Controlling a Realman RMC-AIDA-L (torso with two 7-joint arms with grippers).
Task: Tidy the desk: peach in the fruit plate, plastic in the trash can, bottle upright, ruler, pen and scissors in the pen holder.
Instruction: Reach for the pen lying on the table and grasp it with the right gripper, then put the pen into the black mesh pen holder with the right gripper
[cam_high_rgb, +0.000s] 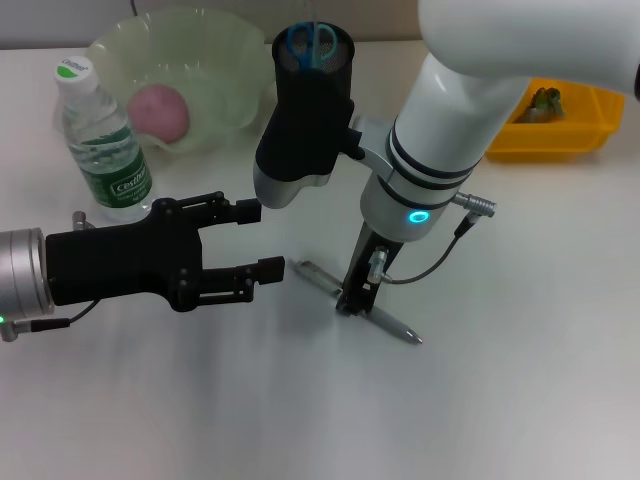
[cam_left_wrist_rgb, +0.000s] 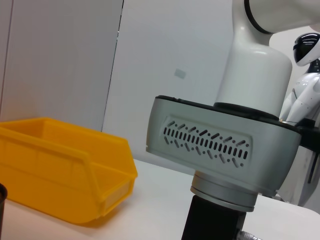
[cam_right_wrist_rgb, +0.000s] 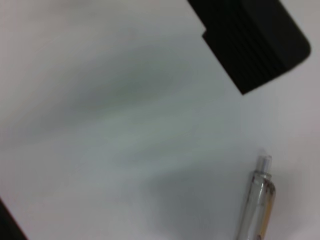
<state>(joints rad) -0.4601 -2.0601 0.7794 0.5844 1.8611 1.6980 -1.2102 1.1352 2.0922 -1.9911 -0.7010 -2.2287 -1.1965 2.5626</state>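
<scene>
Peach (cam_high_rgb: 158, 110) in fruit plate (cam_high_rgb: 226, 60), scissors (cam_high_rgb: 311, 42) in pen holder (cam_high_rgb: 312, 105), right pincer (cam_high_rgb: 352, 300) at pen (cam_high_rgb: 398, 327), not yet closed.

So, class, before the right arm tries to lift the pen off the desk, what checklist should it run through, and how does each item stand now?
1. Right hand down over the pen: ok, it sits at the pen's middle on the desk.
2. Fingers closed on the pen: not yet.
3. Pen holder upright, with room: ok, though the scissors are already in it.
4. Left hand out of the path: ok, open and hovering beside the pen, not touching it.
5. Bottle upright, peach in the fruit plate: ok.
6. Ruler located: not ok, none in view.
</scene>
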